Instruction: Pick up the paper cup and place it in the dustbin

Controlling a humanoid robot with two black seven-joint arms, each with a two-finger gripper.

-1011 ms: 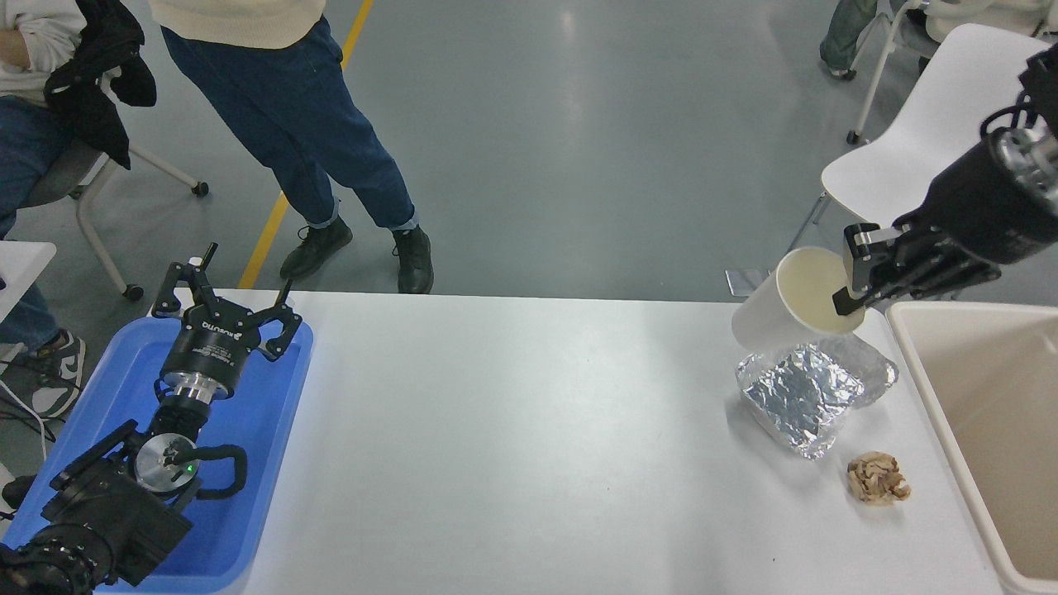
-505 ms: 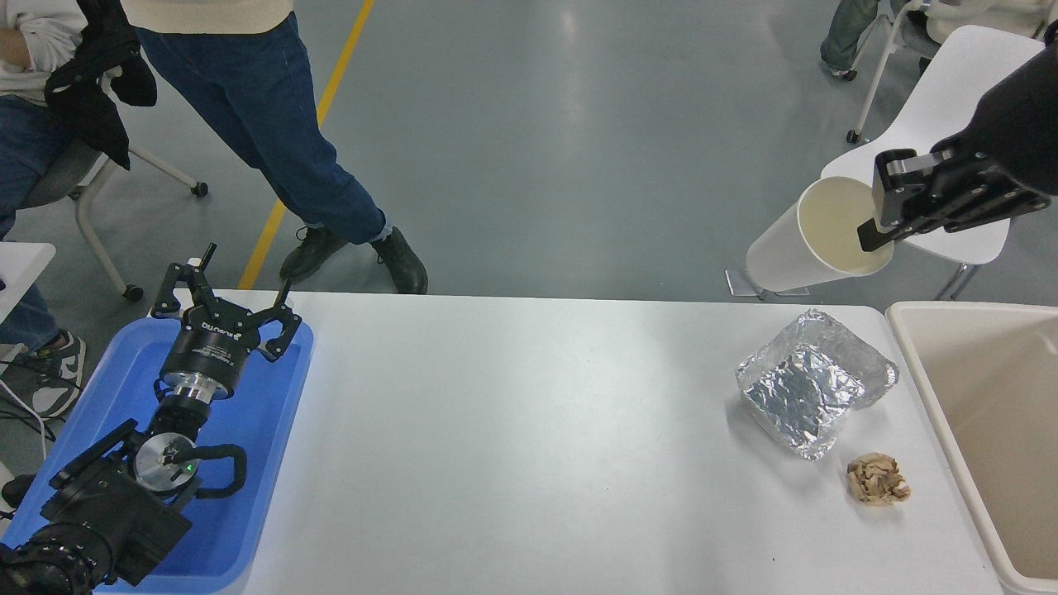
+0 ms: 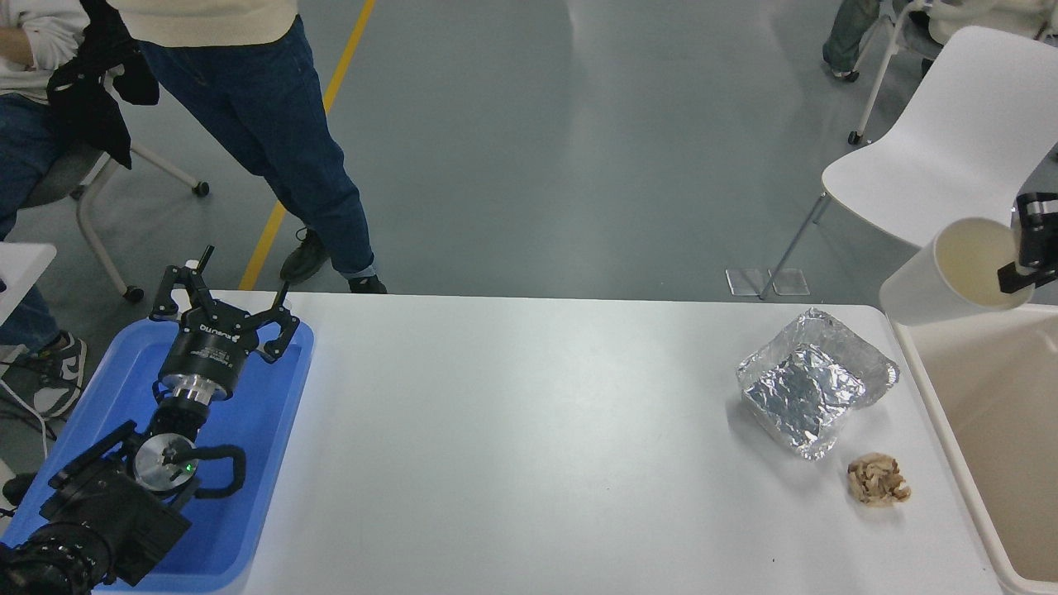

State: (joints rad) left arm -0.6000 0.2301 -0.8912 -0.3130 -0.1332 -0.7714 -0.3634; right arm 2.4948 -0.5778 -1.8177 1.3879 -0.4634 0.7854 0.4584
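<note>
The white paper cup hangs tilted in the air at the right edge, its cream inside facing the camera. My right gripper is shut on the cup's rim, one finger inside the mouth; most of the arm is cut off by the picture's edge. The cup is above the far left corner of the beige dustbin, which stands at the table's right end. My left gripper is open and parked over the blue tray at the lower left.
A silver foil tray and a crumpled brown paper ball lie on the white table left of the dustbin. A white chair stands behind the bin. A person's legs are at the far left side.
My right gripper has carried the cup from above the foil tray right to above the dustbin's corner. The standing person has shifted their feet.
</note>
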